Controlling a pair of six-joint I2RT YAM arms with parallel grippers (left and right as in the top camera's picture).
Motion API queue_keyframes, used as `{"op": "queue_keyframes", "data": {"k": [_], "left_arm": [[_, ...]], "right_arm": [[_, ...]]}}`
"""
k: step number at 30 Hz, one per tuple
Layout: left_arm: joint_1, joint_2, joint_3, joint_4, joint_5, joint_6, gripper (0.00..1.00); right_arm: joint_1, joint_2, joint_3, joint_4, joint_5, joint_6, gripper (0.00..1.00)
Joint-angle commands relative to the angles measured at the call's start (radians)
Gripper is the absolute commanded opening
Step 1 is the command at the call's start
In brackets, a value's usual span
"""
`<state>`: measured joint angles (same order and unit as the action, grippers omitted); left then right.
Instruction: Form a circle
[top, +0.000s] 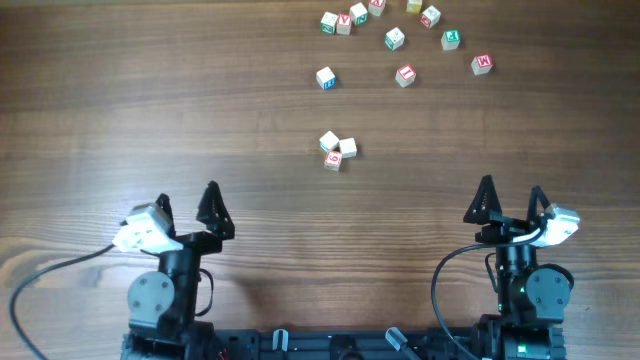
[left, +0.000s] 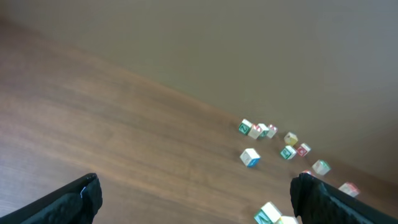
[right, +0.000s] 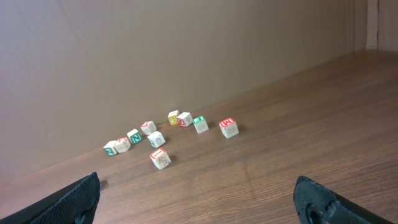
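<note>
No circle shows in any view. Three small whitish letter cubes (top: 337, 150) with red and green marks sit in a tight clump at mid-table; in the left wrist view the clump (left: 272, 214) lies just inside the right finger (left: 317, 198). Several more letter cubes (top: 395, 38) lie scattered near the far edge, and the right wrist view shows them (right: 160, 158) well ahead. My left gripper (top: 188, 198) and right gripper (top: 511, 190) both stand open and empty near the front edge, well short of all the cubes.
The wooden table (top: 150, 100) is bare to the left of the cubes. A plain wall (right: 186, 50) rises behind the far edge. The arm bases and a cable (top: 60, 270) sit at the front edge.
</note>
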<state>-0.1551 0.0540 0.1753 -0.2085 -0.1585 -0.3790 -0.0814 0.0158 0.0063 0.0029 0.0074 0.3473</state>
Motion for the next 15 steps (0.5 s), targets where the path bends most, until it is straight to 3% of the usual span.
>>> {"op": "queue_keyframes", "data": {"k": [1, 15], "left_arm": [[0.037, -0.050, -0.125, 0.089, 0.034, 0.132, 1.00], [0.069, -0.051, -0.170, 0.145, 0.056, 0.174, 1.00]], "right_arm": [[0.002, -0.002, -0.001, 0.003, -0.007, 0.001, 1.00], [0.002, -0.002, -0.001, 0.003, -0.007, 0.000, 1.00]]}}
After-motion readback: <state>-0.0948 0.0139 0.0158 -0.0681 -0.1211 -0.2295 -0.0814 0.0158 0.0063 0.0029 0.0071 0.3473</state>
